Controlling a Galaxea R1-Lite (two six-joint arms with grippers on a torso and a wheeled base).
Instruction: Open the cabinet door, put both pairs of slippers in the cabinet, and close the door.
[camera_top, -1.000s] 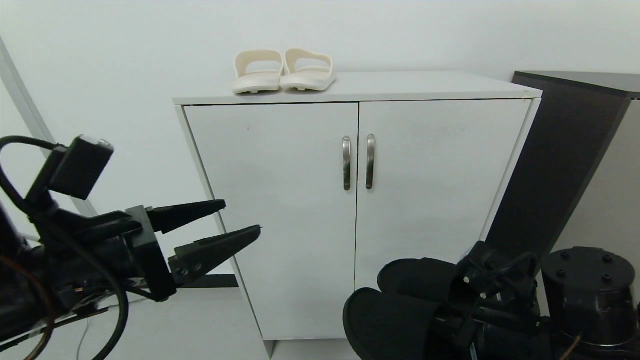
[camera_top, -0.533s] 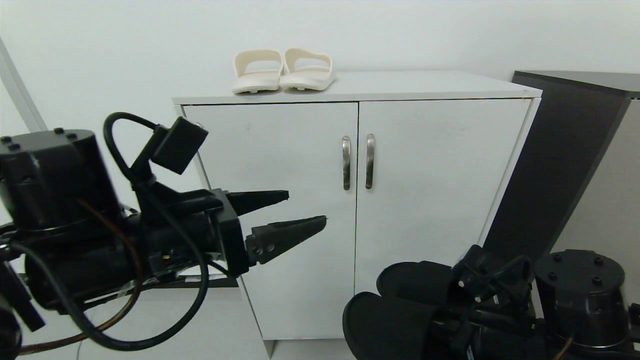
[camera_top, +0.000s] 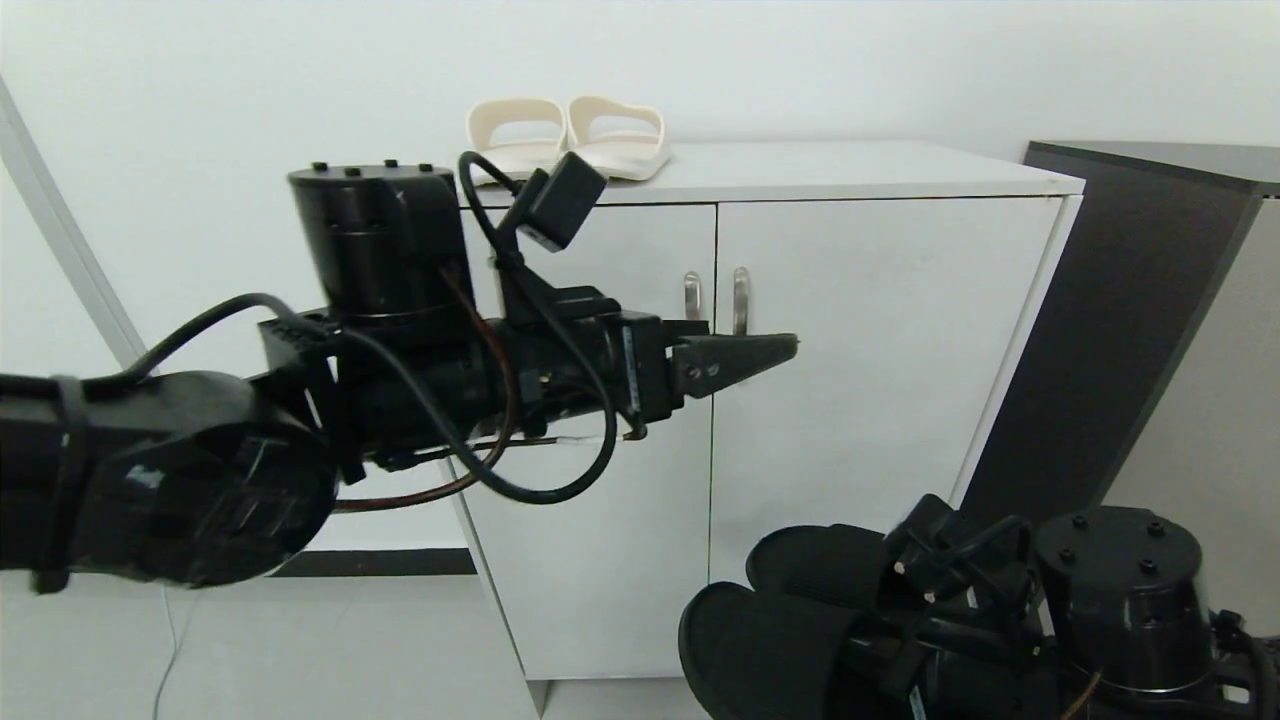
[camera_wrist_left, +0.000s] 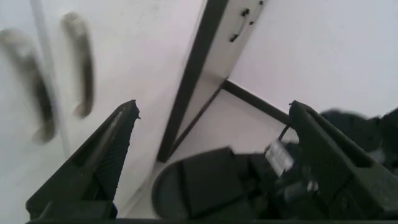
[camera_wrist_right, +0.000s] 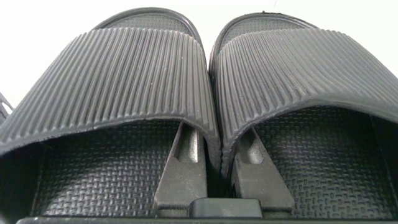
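Handles (camera_top: 741, 292) dead ahead on the shut cabinet (camera_top: 880, 350), so left tool (camera_wrist_left: 212, 107), spread wide and empty, wants one squarely straddled before closing, while right tool (camera_wrist_right: 219, 155) pinches the black slippers (camera_top: 800, 610) low, near right.

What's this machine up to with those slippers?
The robot's left tool is open, level with the handles of the closed cabinet. Its right tool grips a black pair of slippers low by the cabinet's front. A cream pair sits on top of the cabinet.
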